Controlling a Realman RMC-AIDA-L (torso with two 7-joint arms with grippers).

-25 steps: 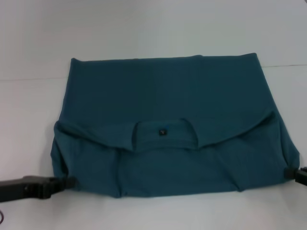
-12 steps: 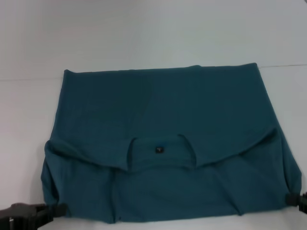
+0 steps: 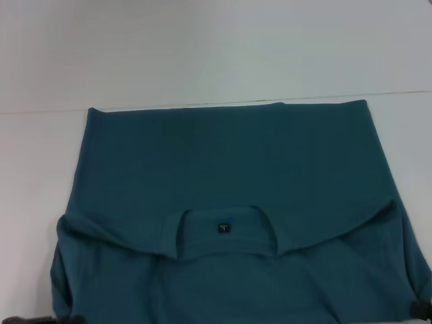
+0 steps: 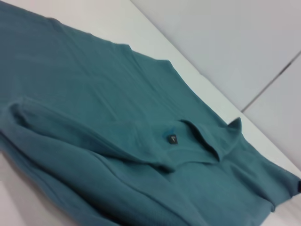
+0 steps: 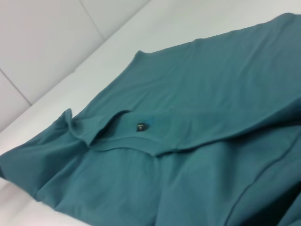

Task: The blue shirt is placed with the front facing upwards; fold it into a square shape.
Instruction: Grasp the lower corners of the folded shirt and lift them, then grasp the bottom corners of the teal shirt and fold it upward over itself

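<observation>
Teal-blue cotton fills most of the head view: the blue shirt lies on a white table, folded once so that its far edge runs straight across the table and its collar sits toward the near side, at mid-width. A small dark neck label shows inside the collar opening. The upper layer ends in a curved edge that runs from the near-left corner, past the collar, to the near-right corner; a second layer of fabric extends nearer than this edge. No lettering is visible on the exposed surface. The left gripper appears only as a dark sliver at the near-left corner of the shirt, at the frame's lower edge; it is clenched on the fabric. The right gripper appears as a dark tip touching the near-right corner of the shirt; it is likewise clenched on the fabric.

Left wrist view: the blue shirt lies flat on the table, with the neck label and the raised collar visible. A fold ridge runs along the fabric.

Right wrist view: the blue shirt covers the table. The neck label sits within the collar, and the upper layer's edge overlaps the layer beneath.
</observation>
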